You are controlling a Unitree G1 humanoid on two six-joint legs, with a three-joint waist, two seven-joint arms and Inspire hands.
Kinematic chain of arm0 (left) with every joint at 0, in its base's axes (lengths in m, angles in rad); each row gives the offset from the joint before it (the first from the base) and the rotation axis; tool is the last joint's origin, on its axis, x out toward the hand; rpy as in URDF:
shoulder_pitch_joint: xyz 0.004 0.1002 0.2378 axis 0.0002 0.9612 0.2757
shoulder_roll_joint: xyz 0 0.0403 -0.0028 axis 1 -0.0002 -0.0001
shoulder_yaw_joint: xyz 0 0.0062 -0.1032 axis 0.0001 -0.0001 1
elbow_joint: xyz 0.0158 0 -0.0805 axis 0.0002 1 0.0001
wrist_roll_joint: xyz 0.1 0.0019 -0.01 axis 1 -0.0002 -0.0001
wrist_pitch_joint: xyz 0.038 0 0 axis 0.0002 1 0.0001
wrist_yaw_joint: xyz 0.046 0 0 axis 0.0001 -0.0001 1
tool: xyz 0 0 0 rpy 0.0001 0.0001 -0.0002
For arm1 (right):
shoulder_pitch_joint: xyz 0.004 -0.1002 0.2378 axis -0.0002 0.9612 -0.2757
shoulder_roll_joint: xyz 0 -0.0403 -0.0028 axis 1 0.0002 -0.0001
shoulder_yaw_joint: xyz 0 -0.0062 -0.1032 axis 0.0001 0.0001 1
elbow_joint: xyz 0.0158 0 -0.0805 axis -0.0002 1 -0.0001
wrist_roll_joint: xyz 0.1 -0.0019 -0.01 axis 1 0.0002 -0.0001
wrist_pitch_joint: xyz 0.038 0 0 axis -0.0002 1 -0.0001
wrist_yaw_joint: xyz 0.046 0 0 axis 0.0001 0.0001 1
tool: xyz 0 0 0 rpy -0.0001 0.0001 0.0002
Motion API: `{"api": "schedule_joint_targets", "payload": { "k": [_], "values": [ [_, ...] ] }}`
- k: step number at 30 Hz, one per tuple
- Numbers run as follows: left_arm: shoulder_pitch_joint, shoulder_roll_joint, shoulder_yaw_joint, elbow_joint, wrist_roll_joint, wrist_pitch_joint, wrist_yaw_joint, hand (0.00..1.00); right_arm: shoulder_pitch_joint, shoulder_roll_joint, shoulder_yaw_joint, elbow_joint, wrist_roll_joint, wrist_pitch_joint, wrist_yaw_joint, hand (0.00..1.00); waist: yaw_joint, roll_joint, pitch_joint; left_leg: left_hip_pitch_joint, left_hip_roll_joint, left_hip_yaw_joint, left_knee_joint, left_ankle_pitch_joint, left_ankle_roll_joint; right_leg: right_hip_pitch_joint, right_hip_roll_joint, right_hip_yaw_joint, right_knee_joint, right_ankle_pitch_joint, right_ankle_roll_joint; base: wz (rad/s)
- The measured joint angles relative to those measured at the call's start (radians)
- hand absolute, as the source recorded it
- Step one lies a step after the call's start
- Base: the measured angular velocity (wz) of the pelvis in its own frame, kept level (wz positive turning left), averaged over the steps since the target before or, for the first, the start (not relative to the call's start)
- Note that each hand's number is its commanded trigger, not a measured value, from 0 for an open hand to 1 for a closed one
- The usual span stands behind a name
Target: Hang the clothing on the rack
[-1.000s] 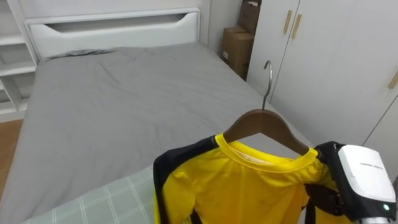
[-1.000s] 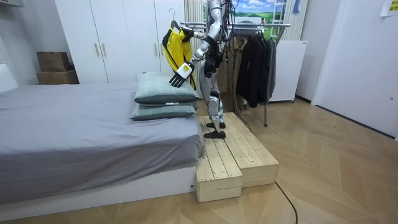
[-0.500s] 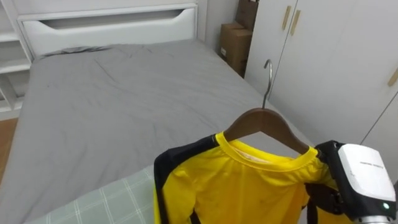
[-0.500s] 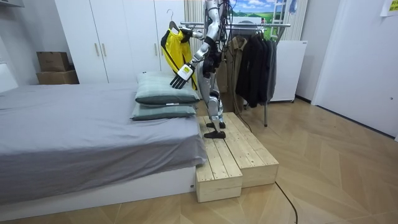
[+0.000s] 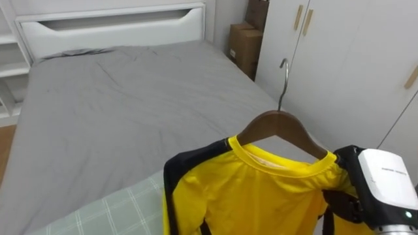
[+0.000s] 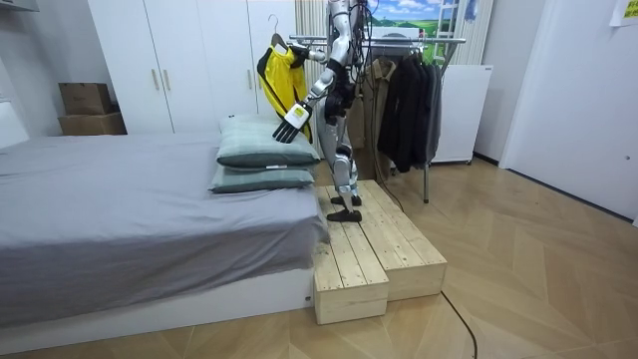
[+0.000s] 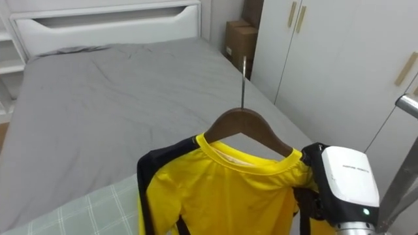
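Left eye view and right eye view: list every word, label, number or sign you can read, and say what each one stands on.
Back of the right hand: a short line of grey print on its white tag, too small to read.
Yellow shirt: no text on the part that shows.
Wooden hanger: no markings.
Cardboard boxes: no legible print.
Nothing in these views can be quoted.

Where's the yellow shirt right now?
The yellow shirt hangs on a brown wooden hanger, low on the right in the eye views, by the robot's right hand, above the grey bed's edge, near the white wardrobe.
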Motion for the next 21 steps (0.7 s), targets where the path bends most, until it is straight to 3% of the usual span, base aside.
{"api": "schedule_joint_targets", "payload": {
  "k": [5, 8, 10, 13, 15, 21],
  "values": [
    [0.001, -0.002, 0.000, -0.028, 0.014, 0.006, 0.011, 0.00, 0.000, 0.003, 0.000, 0.001, -0.002, -0.001, 0.000, 1.00, 0.004, -0.009, 0.0101, -0.005, 0.002, 0.029, 0.002, 0.000, 0.000, -0.028, 0.003, 0.024, 0.014, 0.000, 0.000, -0.15],
    [0.003, -0.002, 0.003, -0.046, 0.029, 0.012, 0.024, 0.00, -0.003, 0.013, 0.000, 0.001, -0.002, -0.017, 0.000, 1.00, 0.019, -0.006, 0.0131, -0.006, 0.011, 0.097, 0.001, -0.005, -0.001, -0.071, 0.018, 0.047, 0.046, 0.000, 0.000, -0.58],
    [0.007, -0.003, 0.008, -0.086, 0.041, 0.029, 0.033, 0.00, -0.005, 0.016, 0.001, 0.002, -0.005, -0.038, 0.000, 1.00, 0.034, 0.000, 0.0162, -0.006, 0.020, 0.148, 0.016, -0.018, -0.004, -0.098, 0.013, -0.008, 0.072, 0.002, -0.003, -0.89],
    [0.006, -0.009, 0.029, -0.166, 0.041, 0.037, 0.053, 0.00, -0.008, 0.032, 0.007, 0.015, -0.020, -0.050, 0.000, 1.00, 0.037, 0.010, 0.0216, 0.006, 0.034, 0.228, 0.038, -0.043, -0.006, -0.132, -0.005, -0.140, 0.115, 0.004, -0.009, -0.80],
    [0.006, -0.012, 0.039, -0.236, 0.039, 0.049, 0.081, 0.00, -0.021, 0.033, 0.014, 0.048, -0.047, -0.060, 0.000, 1.00, 0.038, 0.011, 0.0251, 0.007, 0.040, 0.279, 0.061, -0.065, -0.005, -0.159, -0.039, -0.289, 0.153, 0.003, -0.032, -0.69],
    [0.006, -0.015, 0.039, -0.368, 0.054, 0.067, 0.099, 0.00, -0.026, 0.035, 0.014, 0.080, -0.047, -0.040, 0.002, 1.00, 0.029, 0.002, 0.0226, -0.010, 0.041, 0.330, 0.092, -0.083, 0.000, -0.194, -0.040, -0.267, 0.177, 0.003, -0.049, -0.27]
  ]
}}
